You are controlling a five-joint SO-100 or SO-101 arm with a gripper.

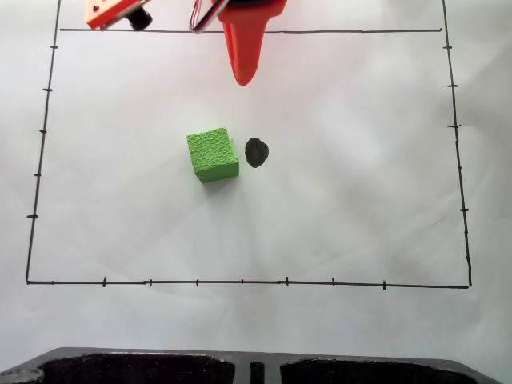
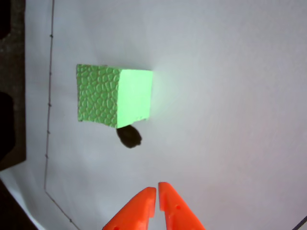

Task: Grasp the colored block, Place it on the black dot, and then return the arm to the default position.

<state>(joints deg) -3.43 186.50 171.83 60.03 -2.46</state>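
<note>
Fixed view, block [image 1: 213, 154] beside dot [image 1: 256, 152] (apart)

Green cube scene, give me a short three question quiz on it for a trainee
1. True or false: the green cube covers the black dot.
2. In the fixed view, the dot lies on which side of the cube: A left, B right, C above?
3. In the wrist view, is the pincer open or shut?

Key: 1 false, the dot lies bare beside the cube. 2 B. 3 shut, its orange tips nearly meet with nothing between.
</note>
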